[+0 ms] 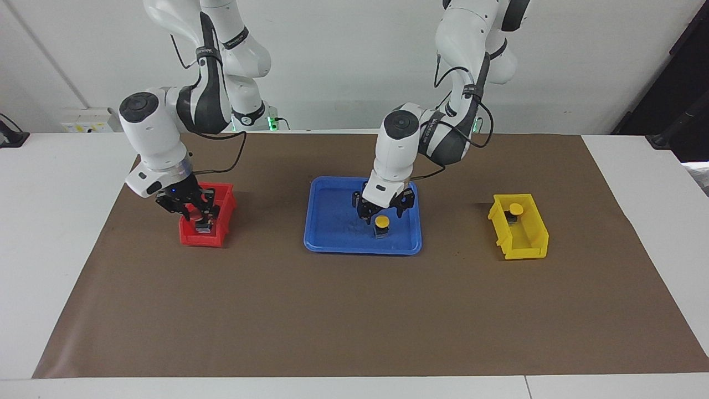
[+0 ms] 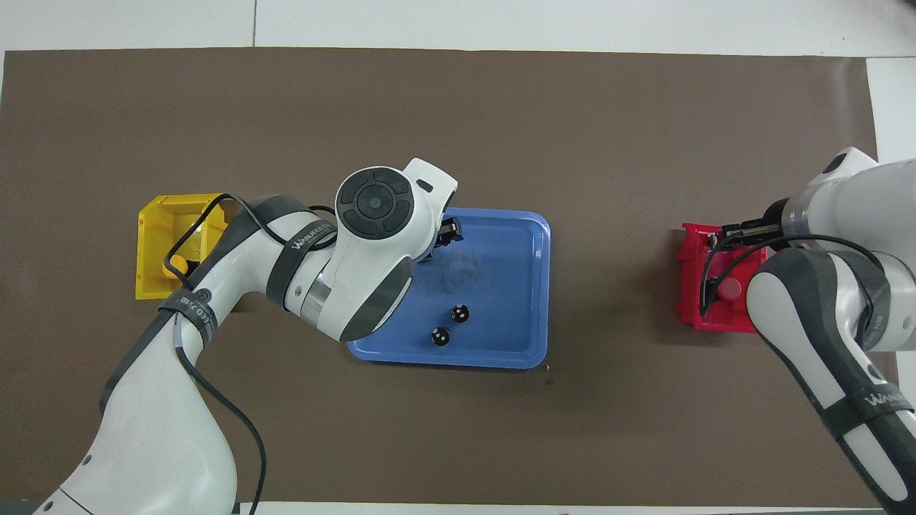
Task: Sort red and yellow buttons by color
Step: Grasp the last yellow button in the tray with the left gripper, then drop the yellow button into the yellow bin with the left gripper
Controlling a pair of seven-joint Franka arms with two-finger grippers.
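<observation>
One yellow button [image 1: 381,221] stands in the blue tray [image 1: 332,244]. My left gripper [image 1: 382,212] is low over it, open, with a finger on each side of the cap. The overhead view hides this button under the left arm. Another yellow button [image 1: 515,209] lies in the yellow bin [image 1: 534,238]. My right gripper [image 1: 200,219] is down in the red bin [image 1: 191,238], shut on a red button whose black-and-silver body [image 1: 205,226] shows under the fingertips. In the overhead view a second red button [image 2: 730,287] lies in the red bin [image 2: 690,315].
Two dark cylinders [image 2: 460,312] [image 2: 440,336] without coloured caps stand in the blue tray [image 2: 529,286], nearer to the robots than the yellow button. The yellow bin [image 2: 154,214] sits toward the left arm's end of the brown mat, the red bin toward the right arm's end.
</observation>
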